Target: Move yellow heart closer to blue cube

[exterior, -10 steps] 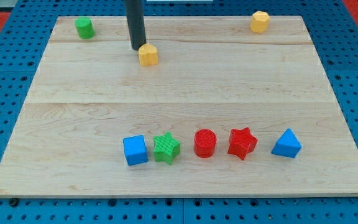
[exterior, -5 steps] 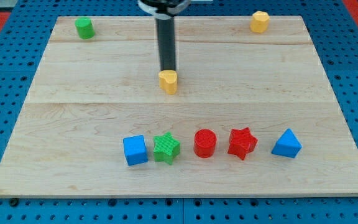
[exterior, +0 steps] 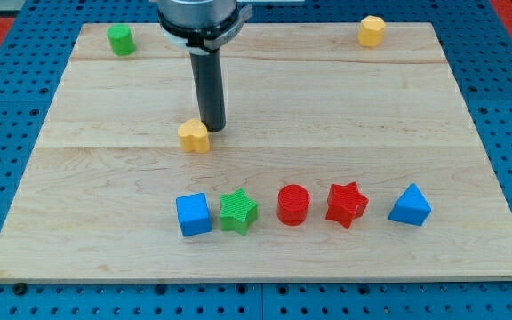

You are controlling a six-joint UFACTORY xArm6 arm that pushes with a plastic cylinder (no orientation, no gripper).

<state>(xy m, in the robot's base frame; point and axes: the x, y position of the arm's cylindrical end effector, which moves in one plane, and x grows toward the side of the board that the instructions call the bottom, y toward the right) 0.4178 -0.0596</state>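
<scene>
My tip [exterior: 212, 127], a bare rod with no claw to open or hold, touched the yellow heart [exterior: 194, 137] just lower-left of it; the blue cube [exterior: 193, 214] lay straight below the heart.

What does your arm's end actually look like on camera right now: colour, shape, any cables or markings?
My tip is the lower end of a straight, dark charcoal cylindrical rod with a smooth, slightly glossy surface. Higher up, the rod enters a wider round metallic grey mount with a dark band, cut off by the view's top. No cables, labels or markings show. The tip sits just to the upper right of the yellow heart.
</scene>
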